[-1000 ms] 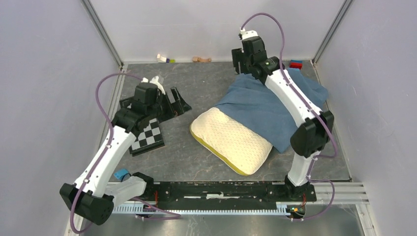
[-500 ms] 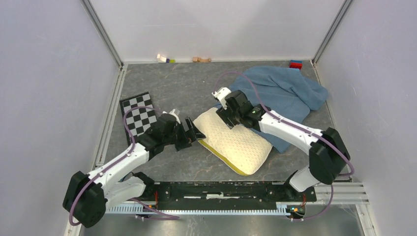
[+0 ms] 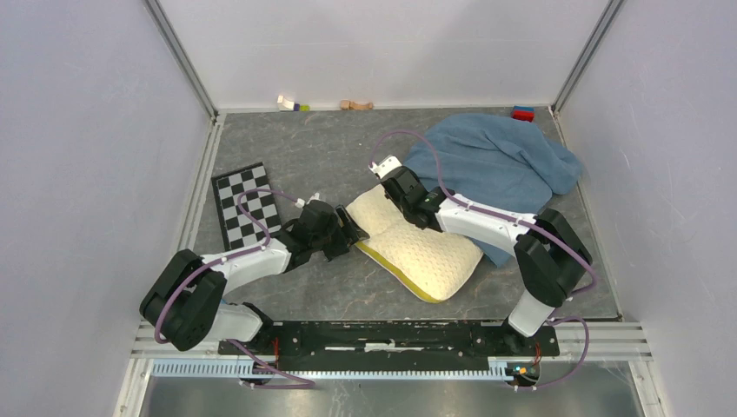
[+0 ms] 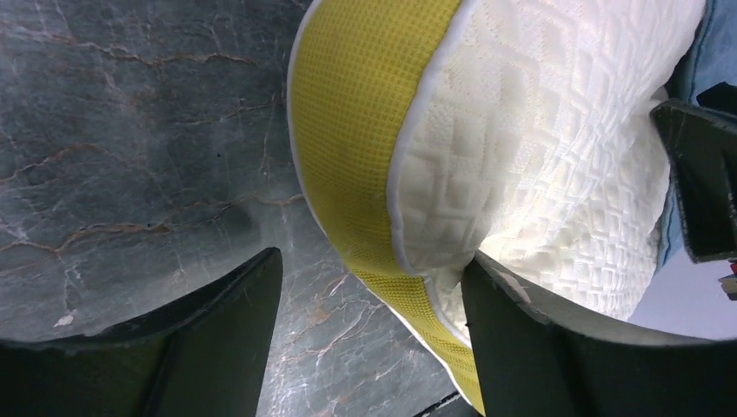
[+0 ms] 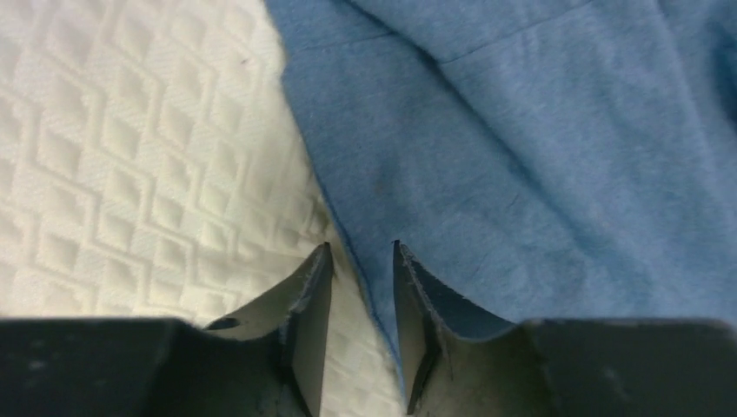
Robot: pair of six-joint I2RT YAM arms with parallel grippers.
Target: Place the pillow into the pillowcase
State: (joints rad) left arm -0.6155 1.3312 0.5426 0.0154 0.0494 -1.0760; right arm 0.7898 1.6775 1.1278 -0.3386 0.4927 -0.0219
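The cream-white pillow (image 3: 426, 252) lies aslant in the middle of the table, its yellow band (image 4: 365, 130) along the near-left edge. Behind it the blue pillowcase (image 3: 495, 161) lies wrinkled, with its edge over the pillow's far side. My left gripper (image 3: 350, 233) is open around the pillow's left corner. In the left wrist view (image 4: 372, 261) one finger (image 4: 539, 347) presses into the quilted top and the other (image 4: 217, 330) stands apart over the table. My right gripper (image 3: 393, 193) is down on the pillow's far end. Its narrowly open jaws (image 5: 358, 256) straddle the pillowcase's edge (image 5: 348, 252).
A black-and-white checkerboard (image 3: 248, 213) lies flat at the left. Small toy blocks (image 3: 291, 104) (image 3: 356, 105) (image 3: 522, 113) sit along the back wall. Grey walls enclose the table on three sides.
Both arms have swung in to the pillow, the left from the checkerboard to its left corner, the right down from the back onto its far end. Both pairs of jaws have narrowed.
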